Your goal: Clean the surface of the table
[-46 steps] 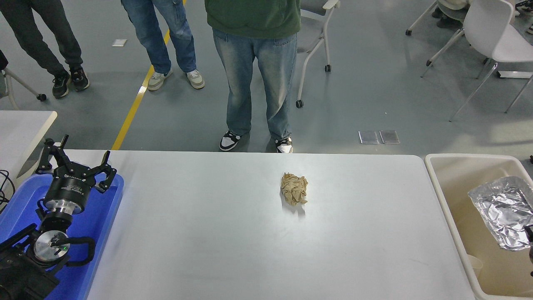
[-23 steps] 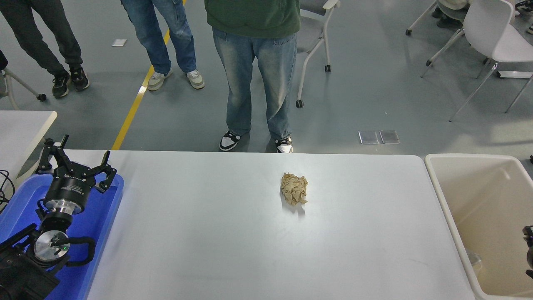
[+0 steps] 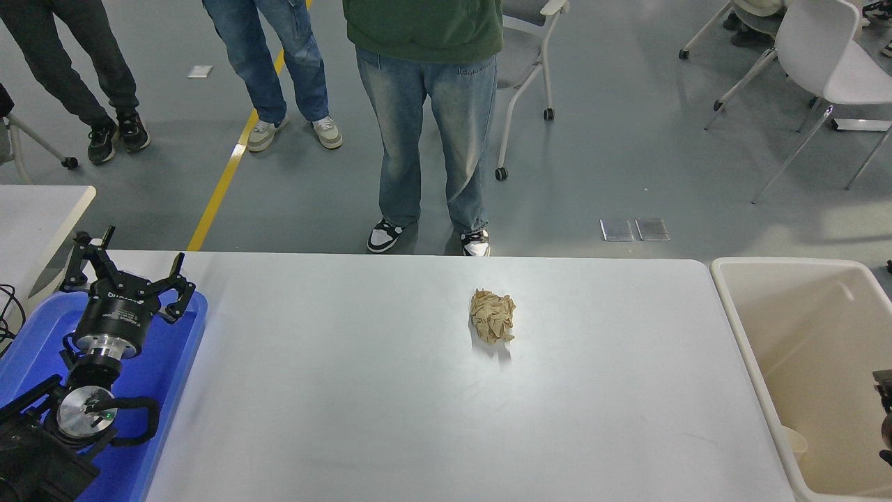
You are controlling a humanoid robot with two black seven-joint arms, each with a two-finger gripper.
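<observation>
The white table surface (image 3: 348,397) fills the lower middle of the head view. A crumpled ball of brown paper (image 3: 493,316) lies on it, right of centre and towards the far edge. My left gripper (image 3: 131,268) is parked at the lower left above a blue tray (image 3: 171,369), its fingers spread open and empty. Only a black sliver of my right arm (image 3: 883,411) shows at the right edge, over the beige bin (image 3: 749,348), far from the paper ball. Its fingers are out of sight.
The beige bin stands against the table's right end, with a small pale cup (image 3: 794,443) low inside it. A person in a green top and jeans (image 3: 425,139) stands at the far edge. More people and chairs stand further back. A second white table's corner (image 3: 42,209) is at the left.
The crumpled silver foil seen over the bin one second ago is gone from view. The right arm's black sliver has shifted slightly at the right edge. The left arm and the paper ball have not moved.
</observation>
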